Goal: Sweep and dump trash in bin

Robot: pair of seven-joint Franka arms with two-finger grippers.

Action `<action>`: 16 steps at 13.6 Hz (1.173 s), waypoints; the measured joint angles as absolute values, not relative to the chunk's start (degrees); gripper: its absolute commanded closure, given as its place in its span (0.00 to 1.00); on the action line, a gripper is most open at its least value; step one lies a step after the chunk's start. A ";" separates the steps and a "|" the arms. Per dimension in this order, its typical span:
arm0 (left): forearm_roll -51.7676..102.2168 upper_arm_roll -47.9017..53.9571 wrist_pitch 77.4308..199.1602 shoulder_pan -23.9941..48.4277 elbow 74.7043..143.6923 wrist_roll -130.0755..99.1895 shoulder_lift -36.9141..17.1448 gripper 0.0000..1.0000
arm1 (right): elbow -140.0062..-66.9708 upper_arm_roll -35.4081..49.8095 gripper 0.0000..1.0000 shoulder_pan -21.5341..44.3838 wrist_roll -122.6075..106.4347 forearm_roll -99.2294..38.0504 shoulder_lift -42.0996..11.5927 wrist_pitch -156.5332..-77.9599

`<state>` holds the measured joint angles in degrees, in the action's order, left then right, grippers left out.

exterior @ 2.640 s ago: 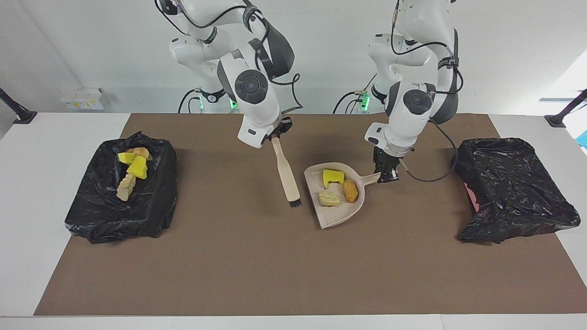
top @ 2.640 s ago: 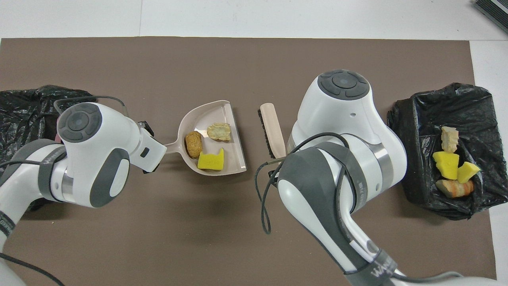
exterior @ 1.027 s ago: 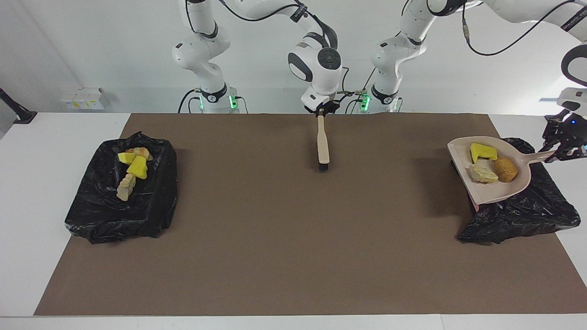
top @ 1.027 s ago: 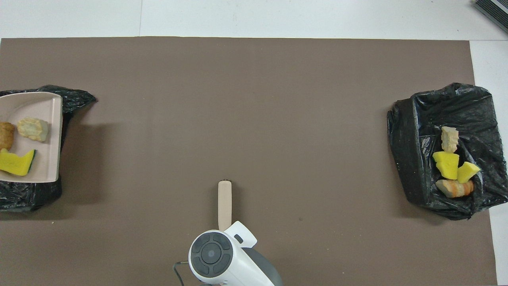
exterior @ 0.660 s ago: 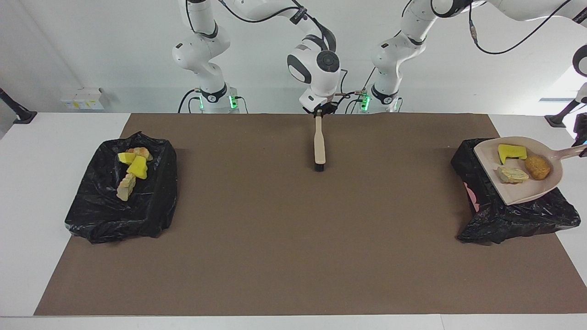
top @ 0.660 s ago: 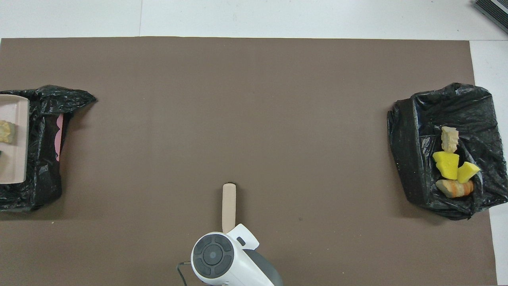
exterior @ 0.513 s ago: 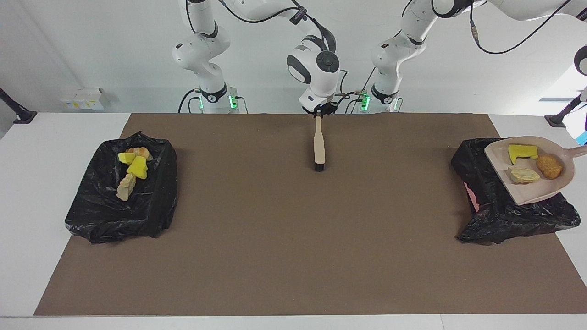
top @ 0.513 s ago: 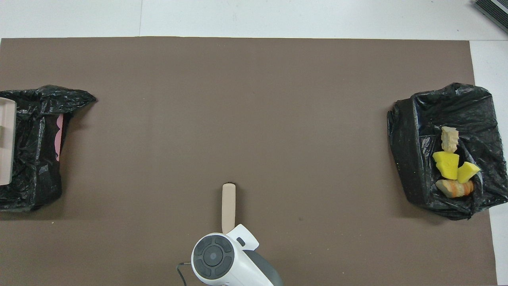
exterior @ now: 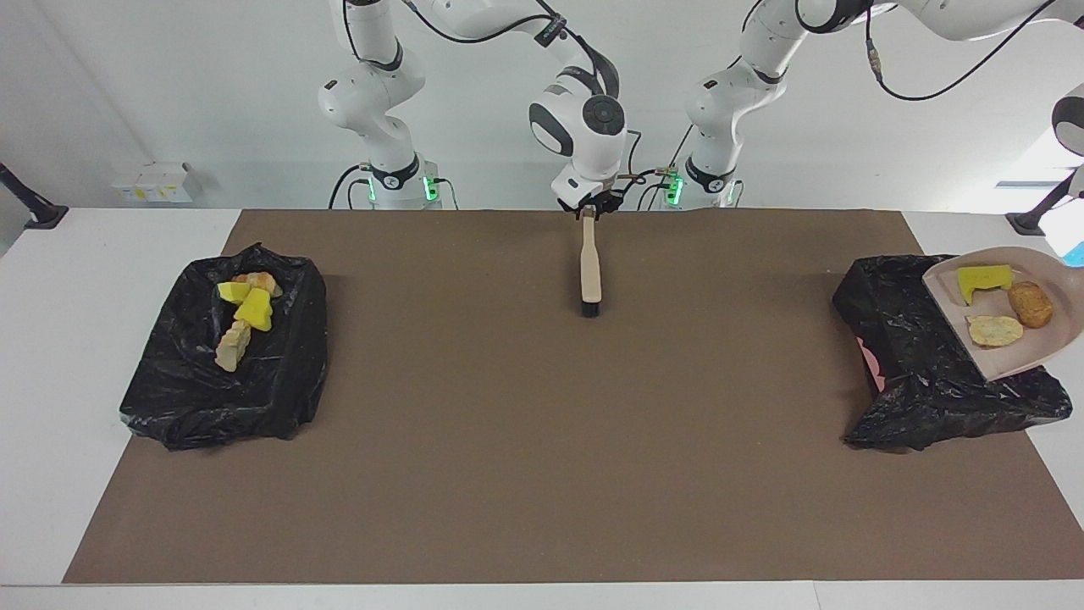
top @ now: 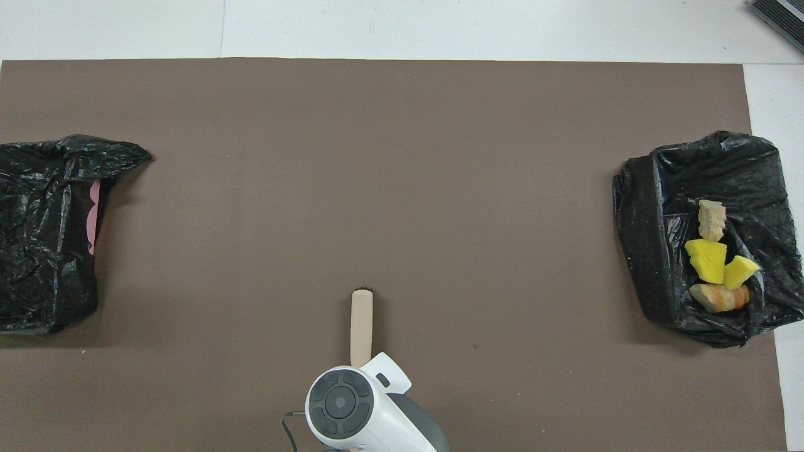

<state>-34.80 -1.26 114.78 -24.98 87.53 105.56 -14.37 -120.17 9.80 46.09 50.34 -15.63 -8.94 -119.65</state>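
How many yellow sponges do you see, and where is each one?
3: two sponges lie in the bin at the right arm's end; one sponge rides in the dustpan over the other bin. Others may be hidden.

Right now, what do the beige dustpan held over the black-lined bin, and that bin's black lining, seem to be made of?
The beige dustpan looks like moulded plastic: smooth, matt, one even colour, with a thin raised rim. The black lining of the bin looks like thin plastic film, probably a trash bag: glossy and crumpled into many creases.
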 measured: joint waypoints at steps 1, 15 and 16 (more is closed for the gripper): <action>-37.77 -1.22 114.80 -24.20 88.83 102.85 -13.71 1.00 | -119.84 9.62 0.37 45.92 50.34 -15.64 -9.00 -119.87; -60.86 -0.67 117.04 -17.71 100.96 89.96 -0.63 1.00 | -105.59 8.16 0.00 17.09 47.72 -6.43 -3.49 -118.84; -60.86 -0.57 115.02 -15.93 100.97 88.87 -0.49 1.00 | -103.82 8.11 0.00 15.91 46.17 -3.62 -3.18 -117.24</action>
<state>-60.86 -0.57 115.02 -15.93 100.97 88.87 -0.49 -103.82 8.11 15.91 46.17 -3.62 -3.18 -117.24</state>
